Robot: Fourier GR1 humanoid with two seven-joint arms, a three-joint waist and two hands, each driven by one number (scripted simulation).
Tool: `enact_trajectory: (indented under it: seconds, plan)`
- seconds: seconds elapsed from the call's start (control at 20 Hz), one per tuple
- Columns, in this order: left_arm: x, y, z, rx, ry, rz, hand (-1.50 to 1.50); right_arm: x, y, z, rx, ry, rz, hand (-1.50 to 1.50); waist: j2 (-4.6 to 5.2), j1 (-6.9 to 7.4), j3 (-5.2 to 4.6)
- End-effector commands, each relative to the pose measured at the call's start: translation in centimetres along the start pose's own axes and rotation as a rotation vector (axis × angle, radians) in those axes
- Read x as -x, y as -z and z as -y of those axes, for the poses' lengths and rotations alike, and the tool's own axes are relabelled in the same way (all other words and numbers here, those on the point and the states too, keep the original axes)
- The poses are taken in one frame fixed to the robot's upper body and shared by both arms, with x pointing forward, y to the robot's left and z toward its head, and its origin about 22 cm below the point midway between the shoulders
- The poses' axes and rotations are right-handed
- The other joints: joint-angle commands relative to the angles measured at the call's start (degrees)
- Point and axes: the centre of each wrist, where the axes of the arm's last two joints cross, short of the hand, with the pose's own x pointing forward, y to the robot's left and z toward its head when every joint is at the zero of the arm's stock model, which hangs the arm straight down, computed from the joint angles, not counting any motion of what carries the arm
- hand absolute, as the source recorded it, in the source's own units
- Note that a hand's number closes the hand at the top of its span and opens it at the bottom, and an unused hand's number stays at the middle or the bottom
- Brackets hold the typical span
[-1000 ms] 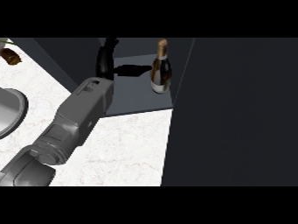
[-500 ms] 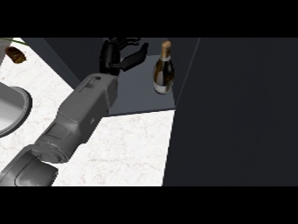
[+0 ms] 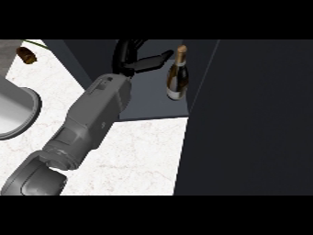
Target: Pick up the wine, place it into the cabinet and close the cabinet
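Observation:
The wine bottle (image 3: 177,75), dark with a gold neck and a pale label, stands upright on the floor of the open dark cabinet (image 3: 148,108), close to its right side. My left hand (image 3: 126,57) is inside the cabinet just left of the bottle. Its fingers are relaxed and arch up and back, and its thumb (image 3: 153,61) sticks out toward the bottle's neck, with a small gap between them. The hand holds nothing. The grey forearm (image 3: 94,114) runs down to the lower left. My right hand does not show.
The cabinet's dark door (image 3: 260,119) fills the whole right side of the view. A large round grey vessel (image 3: 6,110) sits on the white marble counter (image 3: 138,151) at the left edge. A small brown object (image 3: 26,55) lies at the top left.
The hand has spread out inside the cabinet, and its thumb now points at the bottle. The bottle stands where it stood, free of the hand.

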Motion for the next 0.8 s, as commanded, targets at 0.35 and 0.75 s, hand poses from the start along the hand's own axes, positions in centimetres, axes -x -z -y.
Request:
enact_trajectory:
  seconds: [0.35, 0.75]
  plan:
    - [0.6, -0.8, 1.3, 0.056, -0.054, -0.034, -1.5, -4.8, -1.0, 0.5, 0.007, 0.095, -0.014, -1.5, -1.18, 1.98, 0.06]
    - [2.0, -3.1, 0.7, 0.106, -0.182, -0.037, -1.5, -5.4, -1.0, 0.7, 0.041, 0.084, -0.014, -1.5, -1.66, 2.92, 0.02]
